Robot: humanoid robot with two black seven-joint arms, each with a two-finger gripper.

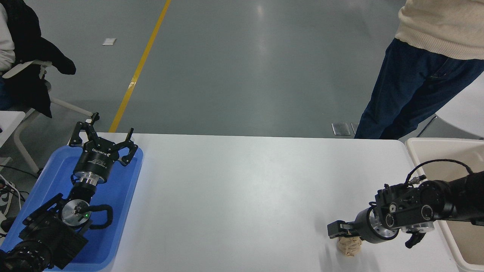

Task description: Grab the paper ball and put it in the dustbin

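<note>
Paper ball [348, 246]: one. It lay on the tabletop [242, 189] at about 5 o'clock, near the front edge, tan and crumpled, its upper part hidden under the right claw. It looked not yet lifted.

Right claw [342, 234]: one. It reached in from 3 o'clock, held low, fingers pointing nearly straight down and set directly over the ball, touching or almost touching its top. This posture suited a grasp from above. Whether the fingers stood apart or had closed on the paper could not be told; the claw body covered the contact.

Dustbin [416, 145]: one. Cream walled, it stood off the tabletop's right edge at 3 o'clock, just behind the right arm. That placement probably kept the carry short: a lift and a swing back toward 3 o'clock would bring the ball over the rim.

Left claw [102, 141]: one. It was parked at 8 o'clock above the tray, fingers spread apart, holding nothing, well apart from the ball.

Tray [124, 211]: one, blue and shallow, on the tabletop's left edge beneath the left arm.

Person [416, 75]: one standing beyond the far edge at 1 o'clock; a second sat partly in view at 10 o'clock.
</note>
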